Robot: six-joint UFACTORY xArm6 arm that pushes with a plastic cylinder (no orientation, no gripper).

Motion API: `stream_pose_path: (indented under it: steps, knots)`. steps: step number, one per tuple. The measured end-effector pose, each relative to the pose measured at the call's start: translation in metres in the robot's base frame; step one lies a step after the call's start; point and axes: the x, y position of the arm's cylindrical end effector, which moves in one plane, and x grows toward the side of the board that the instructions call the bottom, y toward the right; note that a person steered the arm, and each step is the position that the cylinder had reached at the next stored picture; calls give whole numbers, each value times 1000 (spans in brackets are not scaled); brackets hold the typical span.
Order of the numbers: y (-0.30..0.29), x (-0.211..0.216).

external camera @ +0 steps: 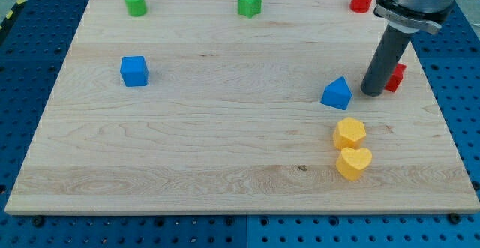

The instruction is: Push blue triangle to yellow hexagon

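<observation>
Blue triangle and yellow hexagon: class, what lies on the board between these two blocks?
Nothing: in the camera view, only bare wood separates the blue triangle from the yellow hexagon just below it. My tip stands to the triangle's right.

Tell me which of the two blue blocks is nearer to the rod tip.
The blue triangle, just left of my tip and above the yellow hexagon. The blue cube sits far off at the view's left.

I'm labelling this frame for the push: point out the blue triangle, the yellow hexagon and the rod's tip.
blue triangle (337,94): camera view, on its front face.
yellow hexagon (349,133): camera view, on its top face.
my tip (372,93): camera view, the rod's very end, right of the blue triangle.
</observation>
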Motion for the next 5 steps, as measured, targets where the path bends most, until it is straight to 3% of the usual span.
stream_pose_path:
  steps: [3, 5]
  knots:
    - [7, -1]
    - [-50, 10]
